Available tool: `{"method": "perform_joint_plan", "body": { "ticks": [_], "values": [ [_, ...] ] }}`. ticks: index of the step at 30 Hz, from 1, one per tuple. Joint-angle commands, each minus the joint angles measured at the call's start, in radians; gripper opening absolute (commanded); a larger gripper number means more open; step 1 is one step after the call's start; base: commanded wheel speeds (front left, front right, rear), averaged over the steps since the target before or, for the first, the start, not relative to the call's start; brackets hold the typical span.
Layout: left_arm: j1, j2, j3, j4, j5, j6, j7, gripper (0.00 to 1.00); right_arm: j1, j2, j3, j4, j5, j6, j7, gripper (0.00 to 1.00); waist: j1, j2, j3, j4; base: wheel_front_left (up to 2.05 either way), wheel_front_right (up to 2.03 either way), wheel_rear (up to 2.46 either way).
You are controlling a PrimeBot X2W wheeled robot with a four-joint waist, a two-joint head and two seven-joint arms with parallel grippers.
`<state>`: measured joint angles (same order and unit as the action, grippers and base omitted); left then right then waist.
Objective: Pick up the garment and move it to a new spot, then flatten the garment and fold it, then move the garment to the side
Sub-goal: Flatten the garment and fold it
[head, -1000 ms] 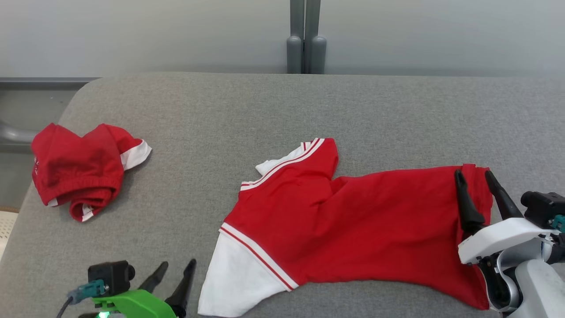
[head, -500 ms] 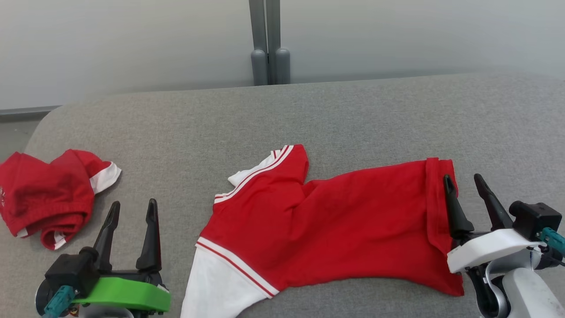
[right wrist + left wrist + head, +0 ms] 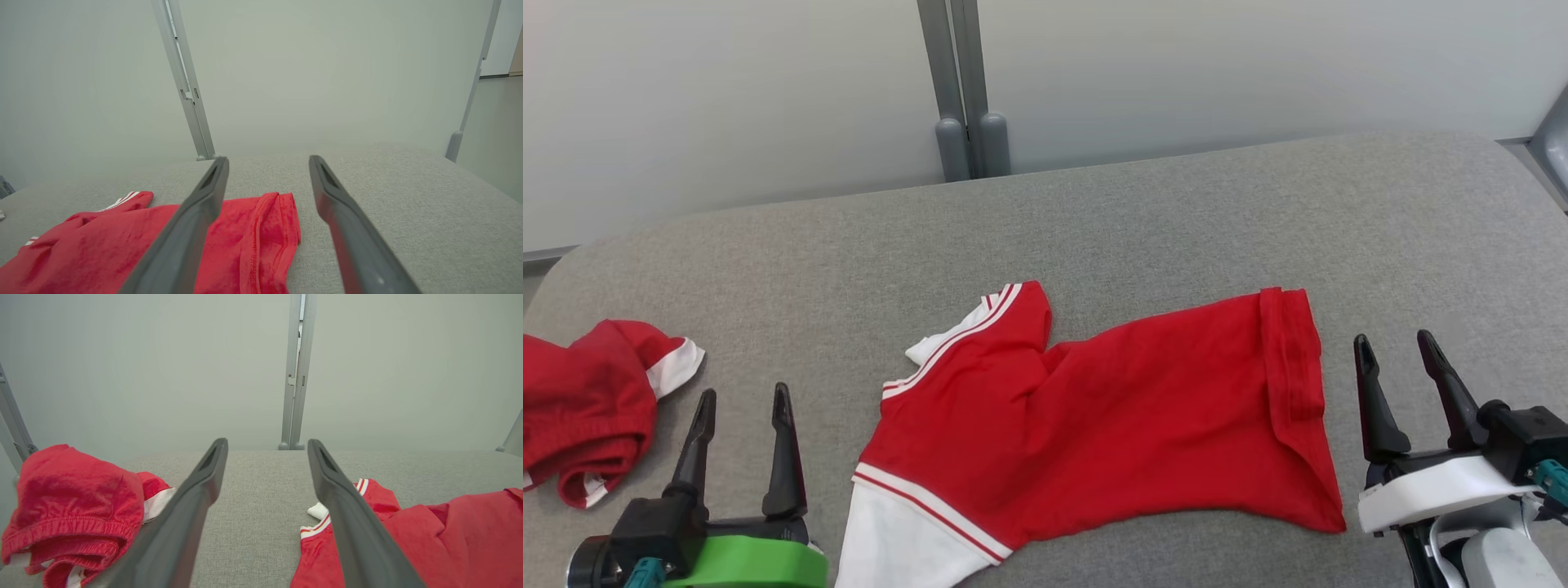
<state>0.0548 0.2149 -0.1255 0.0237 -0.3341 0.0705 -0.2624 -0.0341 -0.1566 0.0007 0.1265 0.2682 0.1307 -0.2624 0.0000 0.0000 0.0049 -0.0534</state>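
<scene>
Well, left tool (image 3: pixel 745 390) and right tool (image 3: pixel 1392 336) point forward, spread, flanking garment (image 3: pixel 1111 408)

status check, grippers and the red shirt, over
Left gripper open, empty. Right gripper open, empty. Red shirt spread on grey surface, untouched, not yet folded. Bunched red garment at left, apart.

Light is bright, even and diffuse in all three views, with no glare. In the head view, which is sharp throughout, the red garment (image 3: pixel 1111 408) throws only a thin soft shadow along its lower edge. The wrist views carry a greenish haze and bend lines toward the edges: a grey post (image 3: pixel 184 81) leans at upper left. The fingers (image 3: pixel 184 522) blur toward the bottom edge.
</scene>
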Motion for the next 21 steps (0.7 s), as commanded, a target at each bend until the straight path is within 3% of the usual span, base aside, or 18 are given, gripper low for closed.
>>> {"method": "perform_joint_plan", "body": {
  "ticks": [1,17,21],
  "values": [
    [0.008,-0.007,0.01,0.003,0.012,-0.009,-0.003,1.0,0.014,0.004,-0.003,-0.004,-0.009,0.0,-0.003,1.0,0.0,0.0,0.002,0.002,0.0,0.0,0.0],
    [0.015,-0.058,0.048,0.032,0.059,-0.058,-0.003,1.0,0.019,-0.015,-0.034,-0.016,-0.011,0.0,-0.003,1.0,0.0,0.0,0.003,0.022,0.0,0.0,0.0],
    [0.037,-0.06,0.052,0.057,-0.002,-0.076,0.091,1.0,0.054,-0.058,-0.007,0.039,0.053,0.0,0.08,1.0,0.0,0.0,0.003,0.029,0.0,0.0,0.0]
  ]
}}
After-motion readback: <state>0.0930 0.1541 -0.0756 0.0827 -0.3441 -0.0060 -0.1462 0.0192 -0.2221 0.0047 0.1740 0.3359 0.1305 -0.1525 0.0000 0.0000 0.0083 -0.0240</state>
